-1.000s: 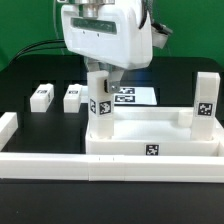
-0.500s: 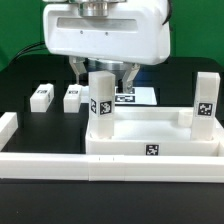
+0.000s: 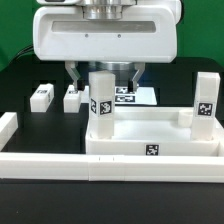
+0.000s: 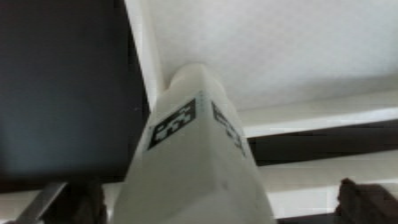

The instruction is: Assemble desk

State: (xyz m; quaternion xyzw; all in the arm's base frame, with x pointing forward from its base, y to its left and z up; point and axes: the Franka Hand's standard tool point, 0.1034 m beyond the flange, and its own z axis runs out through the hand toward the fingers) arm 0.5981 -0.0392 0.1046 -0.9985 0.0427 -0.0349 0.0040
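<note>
The desk slab (image 3: 125, 150) is a white tray lying against the front rail, with a tag on its front wall. One white tagged leg (image 3: 100, 100) stands upright in its corner on the exterior view's left, and another leg (image 3: 203, 100) stands in the corner on the right. My gripper (image 3: 105, 72) hangs just above the left leg, open, with one finger (image 3: 76, 72) on each side of its top and not touching it. In the wrist view the leg (image 4: 192, 140) rises between the dark fingertips (image 4: 64, 204) of my gripper (image 4: 214, 205).
Two loose white legs (image 3: 41, 95) (image 3: 72, 96) lie on the black table behind the slab on the exterior view's left. The marker board (image 3: 132, 96) lies behind the slab. A long white rail (image 3: 60, 165) runs along the front, with a short rail (image 3: 8, 127) at its left end.
My gripper has opened and let go of the left leg; its body now fills more of the exterior view. The leg stays standing in the slab.
</note>
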